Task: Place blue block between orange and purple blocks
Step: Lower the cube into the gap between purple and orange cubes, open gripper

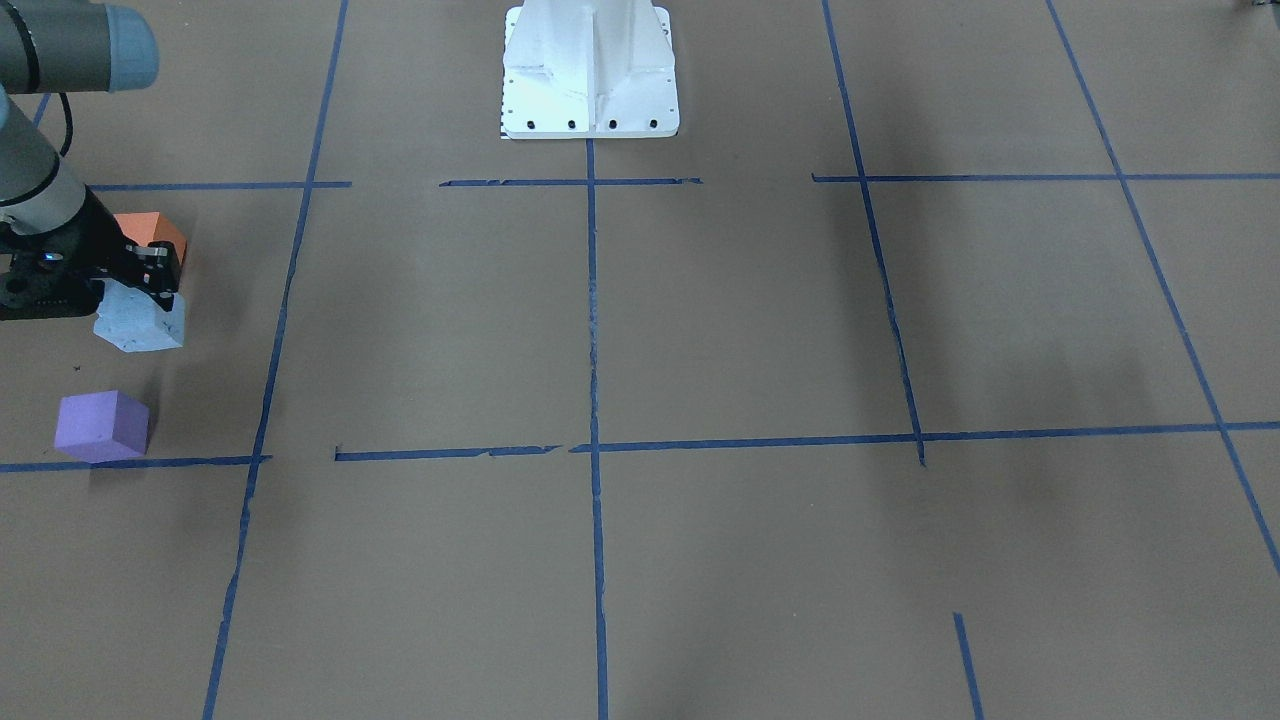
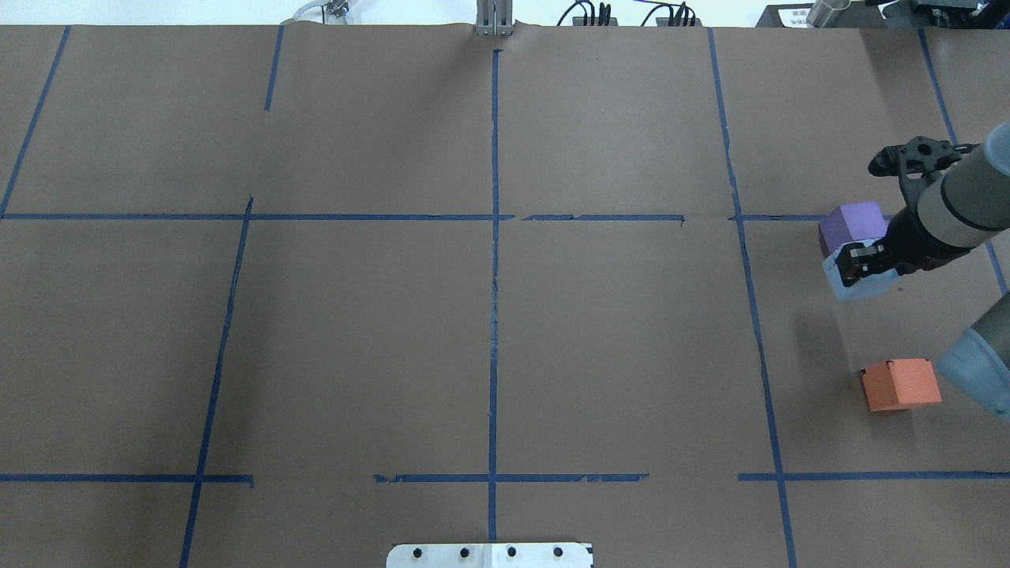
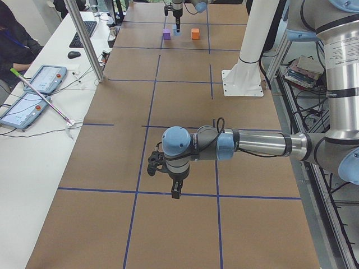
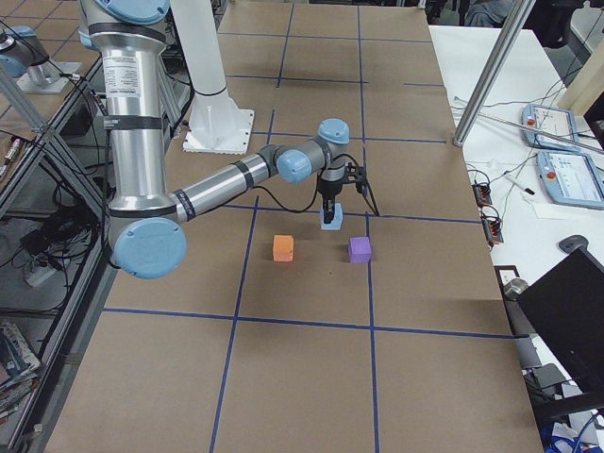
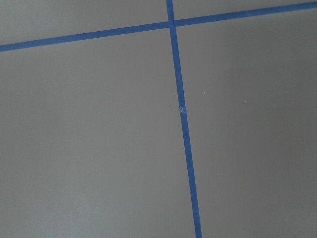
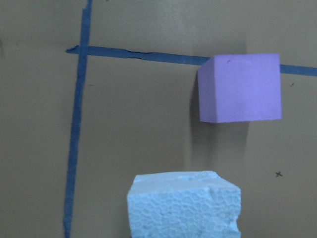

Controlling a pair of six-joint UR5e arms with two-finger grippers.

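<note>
My right gripper is shut on the pale blue foam block. It holds the block low over the table, between the purple block and the orange block, nearer the purple one. The front view shows the gripper on the blue block, with the orange block behind it and the purple block in front. The right wrist view shows the blue block below the purple block. My left gripper hangs over bare table far away; I cannot tell whether it is open.
Brown paper with blue tape lines covers the table. The robot's white base stands at the near edge. A side table with tablets and cables runs along the far side, with an operator beside it.
</note>
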